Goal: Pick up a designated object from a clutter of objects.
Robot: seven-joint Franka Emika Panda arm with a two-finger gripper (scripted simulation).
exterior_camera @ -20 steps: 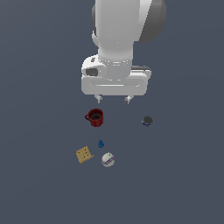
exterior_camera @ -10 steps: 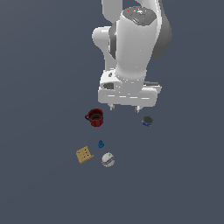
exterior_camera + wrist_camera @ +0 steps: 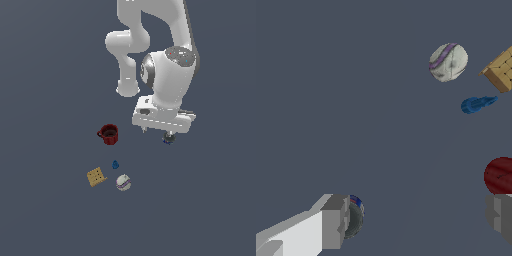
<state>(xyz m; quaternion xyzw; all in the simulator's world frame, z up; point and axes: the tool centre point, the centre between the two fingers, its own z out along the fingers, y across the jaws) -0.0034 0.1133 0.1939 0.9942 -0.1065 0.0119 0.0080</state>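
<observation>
- The blue can is sitting on the worktop at the exterior view's right edge of the clutter, peeking out just under the tool, well apart from the other items.
- Wrist view is showing the can half hidden behind one finger, not centred in the gap; the other finger is sitting far across, close to the red mug.
- So the can is lying off toward one finger's side. My read: the tool is needing a sideways shift toward the can before descending, else that finger is landing on its top.
- Tool is released, fingers spread wide, grasping nothing.
- Can is round and upright, so no long axis is mattering for the wrist angle.
- Red mug is the nearest neighbour; blue piece, striped ball and cracker are lying further out.
</observation>
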